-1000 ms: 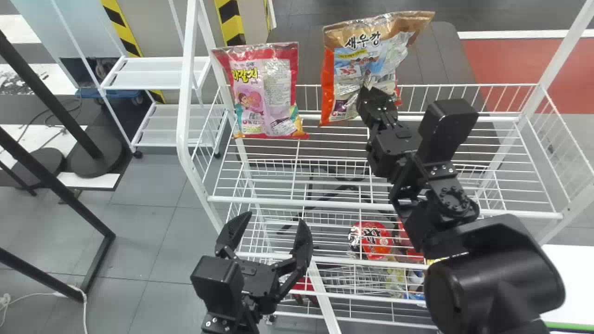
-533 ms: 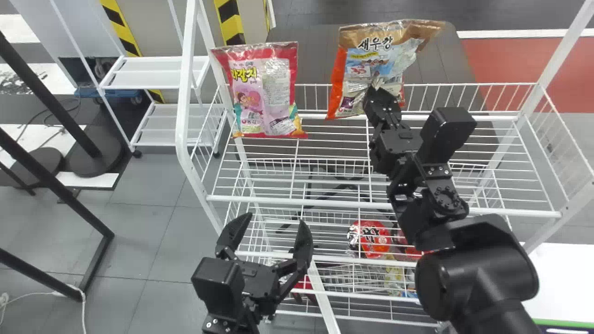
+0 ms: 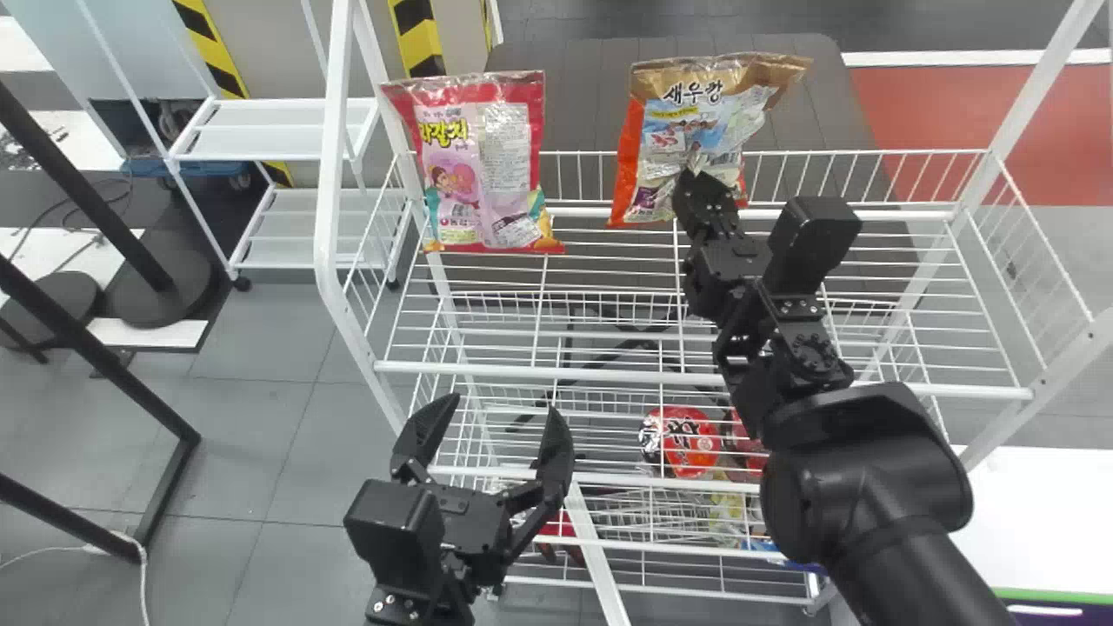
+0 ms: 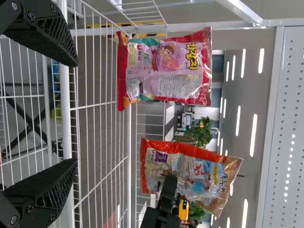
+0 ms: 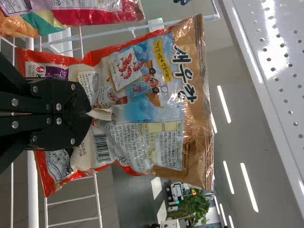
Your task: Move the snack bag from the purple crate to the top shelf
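at upper centre, the right claw (image 3: 687,174) grips the upright snack bag (image 3: 691,113) low — close by the back rail (image 3: 869,153); left claw (image 3: 500,403) gapes.

On the top shelf (image 3: 783,261), you have a gap between the pink bag (image 3: 483,169) and the snack bag (image 3: 696,113) in the right gripper (image 3: 693,181). To the right of that gripper, open wire deck runs to the side rail (image 3: 1043,236). The back rail (image 3: 869,154) bounds the far edge, and overhead a perforated panel (image 5: 280,61) limits your lift, with room between it and the bags. Your left gripper (image 3: 504,406) faces the front bar (image 3: 565,374), which crosses its way to the deck, with the left post (image 3: 328,200) nearby
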Available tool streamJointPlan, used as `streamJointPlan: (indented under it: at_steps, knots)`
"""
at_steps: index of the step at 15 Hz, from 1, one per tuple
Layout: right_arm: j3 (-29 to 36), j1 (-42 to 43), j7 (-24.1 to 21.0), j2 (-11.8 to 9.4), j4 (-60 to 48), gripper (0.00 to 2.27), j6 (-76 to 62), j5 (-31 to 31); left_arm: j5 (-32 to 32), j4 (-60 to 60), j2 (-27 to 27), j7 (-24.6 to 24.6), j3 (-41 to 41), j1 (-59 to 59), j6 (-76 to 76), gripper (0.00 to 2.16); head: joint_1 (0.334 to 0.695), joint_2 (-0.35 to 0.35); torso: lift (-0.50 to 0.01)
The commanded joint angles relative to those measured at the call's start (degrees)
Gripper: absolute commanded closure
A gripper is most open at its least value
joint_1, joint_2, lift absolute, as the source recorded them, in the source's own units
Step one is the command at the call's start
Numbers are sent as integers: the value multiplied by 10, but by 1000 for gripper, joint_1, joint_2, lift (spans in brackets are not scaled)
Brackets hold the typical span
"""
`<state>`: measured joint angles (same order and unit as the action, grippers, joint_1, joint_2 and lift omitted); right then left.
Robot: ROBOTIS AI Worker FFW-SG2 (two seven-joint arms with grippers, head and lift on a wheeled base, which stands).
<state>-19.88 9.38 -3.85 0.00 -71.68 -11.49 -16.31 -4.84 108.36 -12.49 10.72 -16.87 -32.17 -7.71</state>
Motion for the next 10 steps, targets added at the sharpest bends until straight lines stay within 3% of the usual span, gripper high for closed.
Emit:
streamJointPlan:
  at_steps: [1, 10]
  knots:
    - [-7, 12, 2, 1, 31, 2132, -14, -12, -1, -2, -1, 0, 0, 0, -2, 103, 695, 80, 0]
    - [-44, 23, 11, 1, 57, 2132, -24, -66, -3, -6, -3, 0, -1, 4, -11, 103, 695, 100, 0]
